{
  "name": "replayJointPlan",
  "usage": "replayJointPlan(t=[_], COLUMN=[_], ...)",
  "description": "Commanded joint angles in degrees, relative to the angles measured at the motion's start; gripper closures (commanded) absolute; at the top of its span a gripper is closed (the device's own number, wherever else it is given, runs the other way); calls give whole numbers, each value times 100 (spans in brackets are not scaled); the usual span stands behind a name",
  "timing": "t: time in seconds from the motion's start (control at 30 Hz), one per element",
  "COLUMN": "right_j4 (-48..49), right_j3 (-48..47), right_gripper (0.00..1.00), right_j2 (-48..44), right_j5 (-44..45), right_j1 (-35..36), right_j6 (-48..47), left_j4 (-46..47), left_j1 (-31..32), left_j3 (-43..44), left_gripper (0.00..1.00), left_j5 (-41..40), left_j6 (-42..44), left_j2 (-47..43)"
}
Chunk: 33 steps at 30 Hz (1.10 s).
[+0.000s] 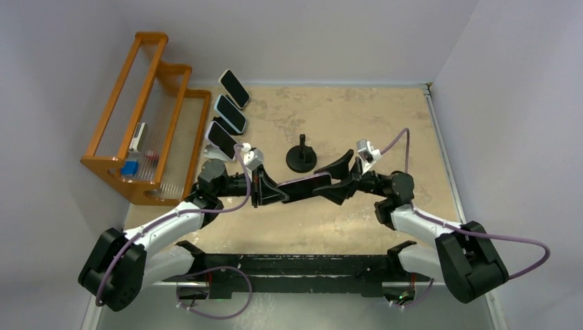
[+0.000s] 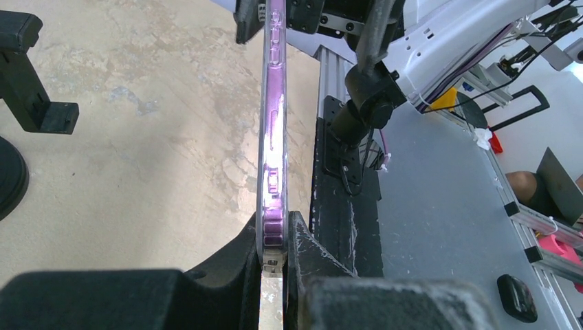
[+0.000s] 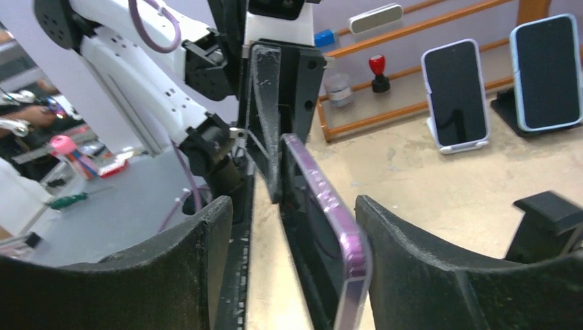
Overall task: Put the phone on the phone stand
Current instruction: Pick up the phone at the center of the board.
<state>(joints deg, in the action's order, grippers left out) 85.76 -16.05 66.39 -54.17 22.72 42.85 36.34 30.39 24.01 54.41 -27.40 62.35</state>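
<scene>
From above, the phone (image 1: 306, 185) is held between both arms, near the stand (image 1: 301, 158) on its near side. The left wrist view shows the left gripper (image 2: 275, 237) clamped on its purple edge. The right wrist view shows the right gripper (image 3: 294, 206) straddling the other end, jaws parted with a visible gap.

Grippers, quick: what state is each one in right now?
Left gripper: closed, holding the phone by one end.
Right gripper: open, fingers either side of the phone's other end, not yet gripping it.
</scene>
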Motion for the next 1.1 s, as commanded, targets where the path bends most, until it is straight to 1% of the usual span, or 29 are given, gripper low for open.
replayJointPlan(t=[0.0,0.07,0.2,0.33,0.47,0.67,0.73,0.8,0.93,1.07], right_j4=[-1118,-1581,-1986,-2546,-2712,-2256,-2248,-2236,-2068,-1372], right_j3=[-632,-762,-877,-988,-1016,-935,-935,-935,-834,-514], right_gripper=[34,38,40,34,34,53,53,52,41,35], right_j2=[-59,-82,11,174,399,610,618,620,629,667], right_j5=[-391,-376,-361,-245,-252,-481,-542,-626,-752,-907], right_j1=[4,11,19,35,31,38,31,36,31,42], right_j6=[-1124,-1378,-1617,-1982,-2132,-1884,-1862,-1824,-1691,-1273], left_j4=[343,363,407,347,155,28,89,137,132,60], left_j1=[-19,-19,-16,-16,-17,-16,-19,-22,-16,-18], left_j3=[365,397,433,477,515,544,520,501,508,529], left_gripper=[100,100,100,100,100,100,100,100,100,100], left_j5=[94,141,192,229,237,267,280,256,186,158], left_j6=[11,-10,-51,-54,-8,42,26,22,49,85], left_j2=[18,76,111,41,-114,-144,-91,-47,-25,-38])
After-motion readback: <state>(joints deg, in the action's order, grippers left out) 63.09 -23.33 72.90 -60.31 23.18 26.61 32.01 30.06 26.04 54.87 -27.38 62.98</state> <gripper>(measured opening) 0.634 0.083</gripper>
